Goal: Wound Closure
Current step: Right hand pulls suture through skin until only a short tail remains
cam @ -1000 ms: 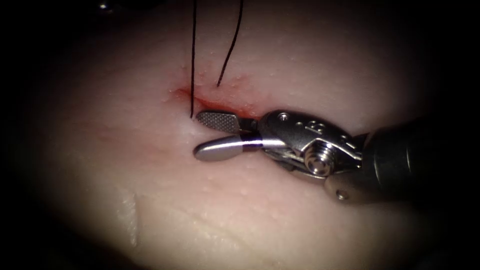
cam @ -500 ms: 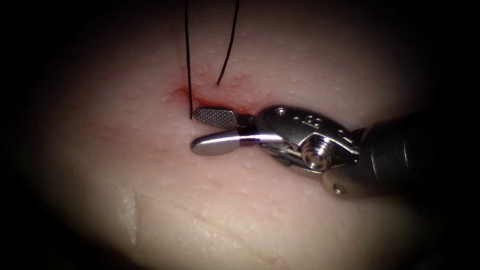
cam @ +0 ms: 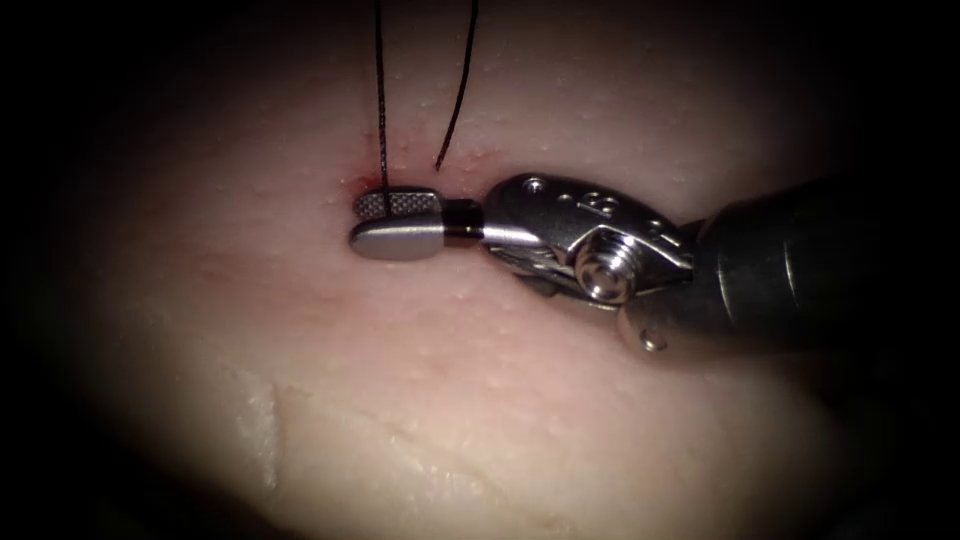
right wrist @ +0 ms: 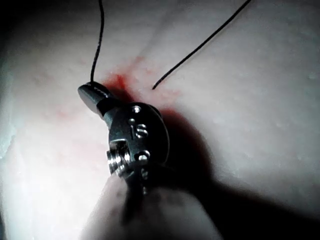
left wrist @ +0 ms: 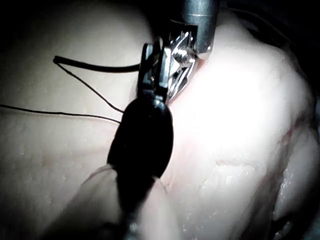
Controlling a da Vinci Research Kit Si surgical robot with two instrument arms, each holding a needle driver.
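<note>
Endoscope view | my right pincer (cam: 370,222) clamped on the thread (cam: 381,100) at the cut (cam: 362,183) | risk: tugging hard could tear tissue (cam: 480,400)

Silver screw-jointed claw (cam: 397,222), dark shaft (cam: 800,265)

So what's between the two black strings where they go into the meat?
In the endoscope view, just tissue with a little red fluid lies between the threads. The right claw sits just below, closed at the left thread's base.
</note>
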